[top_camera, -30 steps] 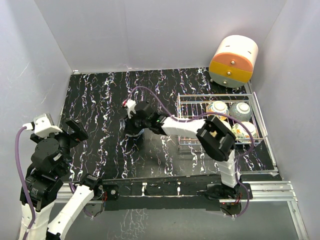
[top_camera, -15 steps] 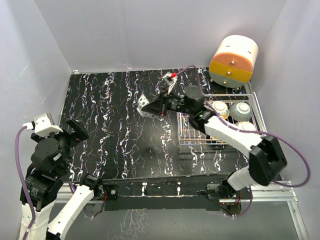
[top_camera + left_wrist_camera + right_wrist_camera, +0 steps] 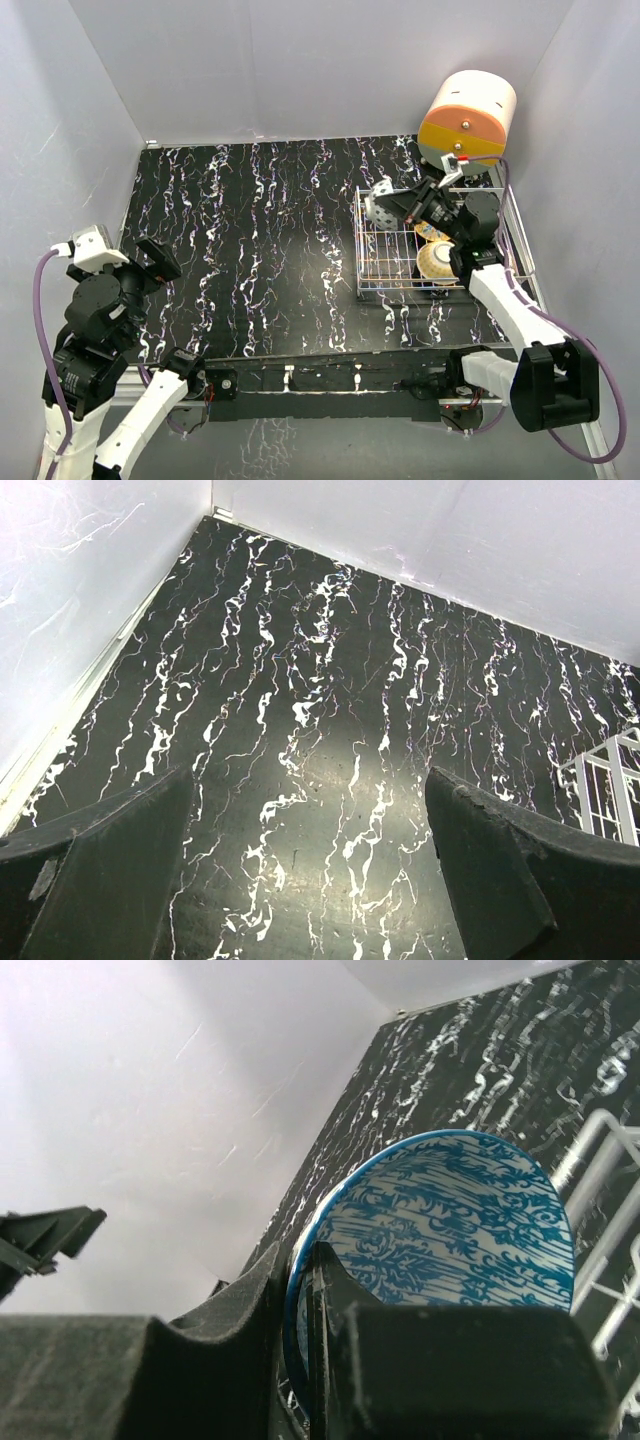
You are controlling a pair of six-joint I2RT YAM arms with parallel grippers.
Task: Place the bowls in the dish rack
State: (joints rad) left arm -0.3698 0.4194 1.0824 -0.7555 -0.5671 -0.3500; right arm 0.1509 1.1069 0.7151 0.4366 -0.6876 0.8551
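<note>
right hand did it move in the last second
Yes. The right hand, shut on a bowl, went rightward: from well left of the rack to above its left end.

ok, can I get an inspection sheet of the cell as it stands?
Surface: black marbled mat; no bowl seen on it.
Job's things: rack at right; racked bowl inside, and the arm may hide others; held bowl above the rack's far left corner.
Clutter: drawer unit behind the rack.
Grippers: right gripper shut on the held bowl's rim; left gripper open, empty, at far left.
Cables: purple cable on each arm; no snag seen.
Surroundings: plain walls; nothing else seen.
</note>
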